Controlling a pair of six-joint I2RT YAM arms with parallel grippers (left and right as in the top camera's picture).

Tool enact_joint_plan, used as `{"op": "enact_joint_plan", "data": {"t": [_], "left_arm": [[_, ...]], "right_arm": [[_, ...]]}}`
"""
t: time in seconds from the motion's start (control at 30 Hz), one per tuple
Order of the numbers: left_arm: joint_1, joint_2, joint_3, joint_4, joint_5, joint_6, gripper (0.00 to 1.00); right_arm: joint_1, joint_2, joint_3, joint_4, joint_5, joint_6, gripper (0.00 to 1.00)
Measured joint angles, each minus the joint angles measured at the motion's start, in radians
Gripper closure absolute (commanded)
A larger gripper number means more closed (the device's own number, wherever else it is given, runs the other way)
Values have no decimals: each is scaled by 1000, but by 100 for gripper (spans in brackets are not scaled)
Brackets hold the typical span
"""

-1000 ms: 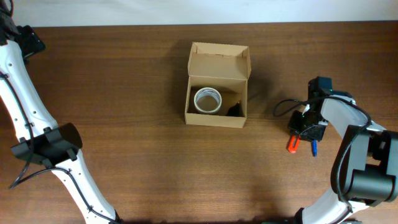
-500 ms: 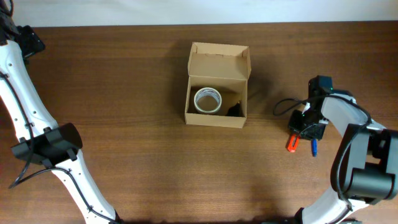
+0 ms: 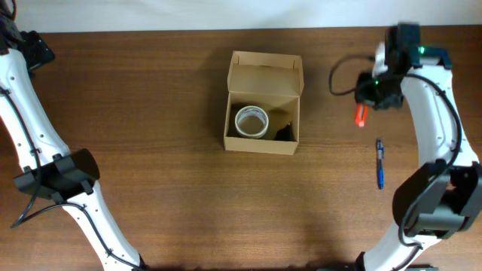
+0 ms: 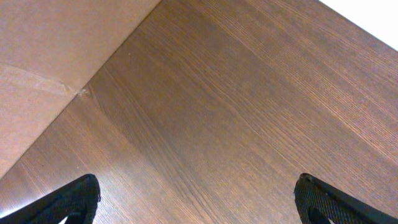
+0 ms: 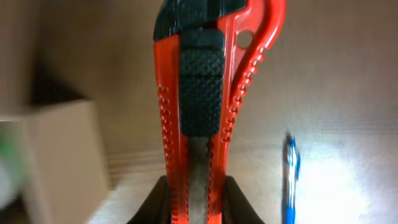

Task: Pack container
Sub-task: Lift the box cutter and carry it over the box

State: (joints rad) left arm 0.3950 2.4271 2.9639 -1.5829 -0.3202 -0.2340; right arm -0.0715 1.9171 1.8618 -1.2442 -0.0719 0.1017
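The container (image 3: 263, 84), a tan cardboard box with its flap lid open, stands mid-table; it holds a tape roll (image 3: 251, 121) and a small black item (image 3: 285, 133). It also shows blurred in the right wrist view (image 5: 56, 155). My right gripper (image 3: 363, 113) is shut on a red box cutter (image 5: 205, 87), held in the air right of the box. A blue pen (image 3: 380, 162) lies on the table below it, also seen in the right wrist view (image 5: 292, 180). My left gripper (image 4: 199, 199) is open and empty over bare wood.
The left arm (image 3: 53, 177) stands along the left side of the table. A brown cardboard surface (image 4: 56, 56) fills the upper left of the left wrist view.
My right gripper has lifted the red box cutter off the table and carried it up and away toward the back, leaving the blue pen behind. The left arm has not moved.
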Motion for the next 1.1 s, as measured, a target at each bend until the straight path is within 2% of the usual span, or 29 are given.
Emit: {"op": "enact_joint_plan", "data": {"t": [0.17,0.3,0.53,0.73,0.93,1.1], "left_arm": [[0,0,0,0,0,0,0],[0,0,0,0,0,0,0],[0,0,0,0,0,0,0],[0,0,0,0,0,0,0],[0,0,0,0,0,0,0],[0,0,0,0,0,0,0]], "right_arm": [[103,0,201,-132,-8,-119,85],[218,0,295,-192,-11,-240,85],[379,0,302,-267,-16,-462,83],[490,1,302,-282,-18,-689,86],[544,34,302,-283,-31,-830,86],[550,135,302,-282,-50,-892,87]]}}
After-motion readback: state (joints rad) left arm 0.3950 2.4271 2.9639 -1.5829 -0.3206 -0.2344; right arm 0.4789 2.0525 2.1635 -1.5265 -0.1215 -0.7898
